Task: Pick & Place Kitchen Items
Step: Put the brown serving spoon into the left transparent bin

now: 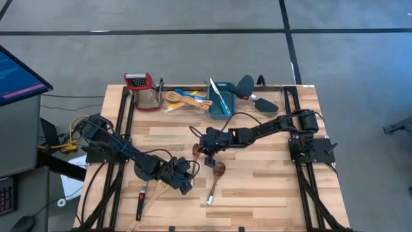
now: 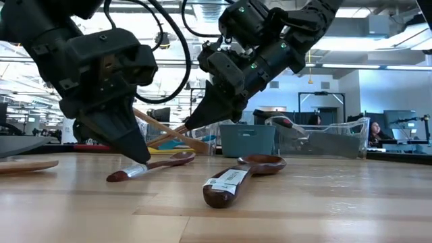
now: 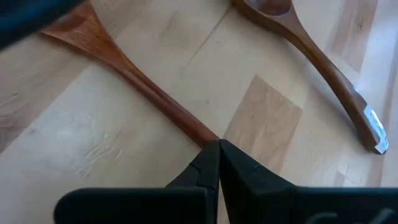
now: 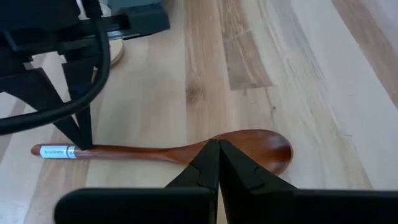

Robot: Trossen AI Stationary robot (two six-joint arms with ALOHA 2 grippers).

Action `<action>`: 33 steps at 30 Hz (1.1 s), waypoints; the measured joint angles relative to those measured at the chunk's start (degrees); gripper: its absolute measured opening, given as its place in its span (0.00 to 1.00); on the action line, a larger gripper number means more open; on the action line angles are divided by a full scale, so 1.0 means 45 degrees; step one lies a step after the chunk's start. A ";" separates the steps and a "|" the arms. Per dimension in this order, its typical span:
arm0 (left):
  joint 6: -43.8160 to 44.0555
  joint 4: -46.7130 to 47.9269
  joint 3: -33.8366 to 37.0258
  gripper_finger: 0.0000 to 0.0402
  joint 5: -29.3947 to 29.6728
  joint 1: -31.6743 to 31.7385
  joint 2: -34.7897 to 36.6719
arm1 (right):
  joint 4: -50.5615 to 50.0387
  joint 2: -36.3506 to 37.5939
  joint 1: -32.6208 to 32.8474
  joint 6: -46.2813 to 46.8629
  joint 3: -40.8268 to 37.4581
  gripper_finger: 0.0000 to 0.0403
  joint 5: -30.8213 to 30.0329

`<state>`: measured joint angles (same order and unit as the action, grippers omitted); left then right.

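A dark-brown wooden spoon [image 4: 155, 152] lies flat on the table, its labelled handle end toward my left arm. My left gripper [image 2: 140, 159] is shut and comes down on that handle. My right gripper [image 2: 189, 125] is shut too and hangs above the spoon's neck, beside its bowl [image 4: 267, 149], without touching it. A second brown spoon [image 1: 215, 183] lies flat just right of the first, with a label on its handle [image 2: 226, 181]. My left gripper sets its shut fingertips [image 4: 83, 140] on the first spoon's handle [image 4: 99, 150], close to the labelled free end. The fingers slant down from the table's left side. The spoon lies flat on the table under them.
Along the far edge stand a red grater [image 1: 141, 87], a clear bin with pale and yellow utensils [image 1: 187, 100], a teal tub [image 1: 220, 98] and black spatulas [image 1: 248, 87]. A black-and-red utensil [image 1: 140, 196] and a pale wooden one [image 1: 153, 196] lie under my left arm.
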<state>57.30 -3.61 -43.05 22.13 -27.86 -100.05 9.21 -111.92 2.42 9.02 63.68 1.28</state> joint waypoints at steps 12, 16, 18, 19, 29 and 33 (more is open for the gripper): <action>-0.0005 -0.0073 0.0010 0.00 -0.0246 0.0015 0.0034 | 0.0704 -0.0978 -0.0782 -0.0114 0.0095 0.00 0.1203; -0.0294 -0.0105 0.0015 0.00 -0.0247 0.0015 0.0034 | 0.0764 -0.2027 -0.0774 -0.0131 0.0878 0.00 0.1141; -0.0323 -0.0118 0.0015 0.00 -0.0243 0.0015 0.0034 | 0.0742 -0.2503 -0.0780 -0.0254 0.1357 0.00 0.1122; -0.0335 -0.0126 0.0015 0.00 -0.0243 0.0015 0.0034 | 0.0647 -0.2661 -0.0784 -0.0339 0.1591 0.00 0.1122; -0.0340 -0.0147 0.0015 0.00 -0.0237 -0.0229 0.0034 | -0.2081 -0.2166 -0.0960 -0.0789 0.2040 0.00 -0.0103; -0.0340 -0.0116 0.0017 0.00 -0.0235 -0.0450 0.0034 | -0.2975 -0.1979 -0.1002 -0.0531 0.2047 0.00 -0.0866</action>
<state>55.77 -4.13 -42.97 21.07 -29.88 -99.90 -4.17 -120.82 -2.09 6.63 72.89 -2.62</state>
